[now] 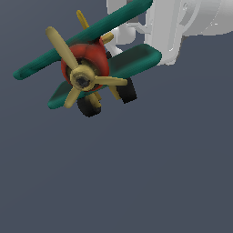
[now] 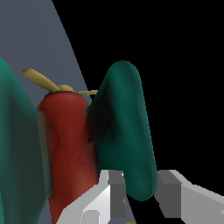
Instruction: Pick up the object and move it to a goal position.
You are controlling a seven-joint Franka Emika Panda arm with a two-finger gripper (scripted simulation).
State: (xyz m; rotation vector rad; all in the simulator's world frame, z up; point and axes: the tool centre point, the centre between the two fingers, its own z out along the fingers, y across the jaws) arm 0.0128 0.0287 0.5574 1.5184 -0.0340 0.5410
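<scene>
The object (image 1: 86,68) is a small toy biplane with two teal-green wings, a red body, a tan three-blade propeller and black wheels. It hangs tilted in the upper left of the exterior view, nose toward the camera. My white gripper (image 1: 160,53) reaches in from the exterior view's upper right and meets the end of the lower wing. The wrist view looks along the red body (image 2: 68,144), and the gripper (image 2: 141,197) is shut on one teal wing's tip, with a grey finger (image 2: 116,192) on either side.
A plain grey-blue surface (image 1: 136,173) fills the exterior view below the plane. In the wrist view a strip of that grey surface (image 2: 39,39) shows, with black beyond it. Nothing else shows.
</scene>
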